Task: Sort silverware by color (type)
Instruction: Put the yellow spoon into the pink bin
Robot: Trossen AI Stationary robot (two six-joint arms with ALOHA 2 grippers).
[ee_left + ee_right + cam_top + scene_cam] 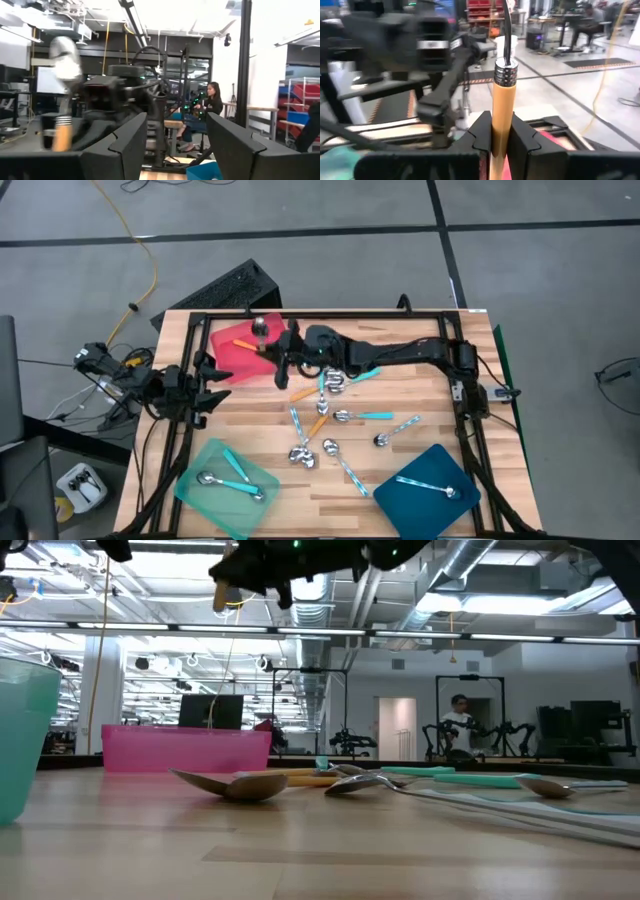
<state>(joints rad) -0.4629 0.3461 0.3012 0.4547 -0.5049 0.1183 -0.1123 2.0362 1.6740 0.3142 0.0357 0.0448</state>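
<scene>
My right gripper reaches from the table's right side over the red tray at the far left. It is shut on an orange-handled spoon, whose metal bowl stands uppermost. An orange piece shows over the red tray; whether it lies there, I cannot tell. My left gripper hangs open by the table's left edge, with nothing between its fingers. Several loose spoons with orange, turquoise and pale blue handles lie flat mid-table. My right gripper pinches the spoon's orange handle between its two fingers, below the metal collar. The fingers come level from the table's right side and lie across the handle. The spoon stands upright and clear of the tray, bowl up, its handle end poking out below the fingers.
A mint-green tray at the near left holds a turquoise spoon. A dark-blue tray at the near right holds a pale blue spoon. A black frame runs round the table. People sit in the room beyond.
</scene>
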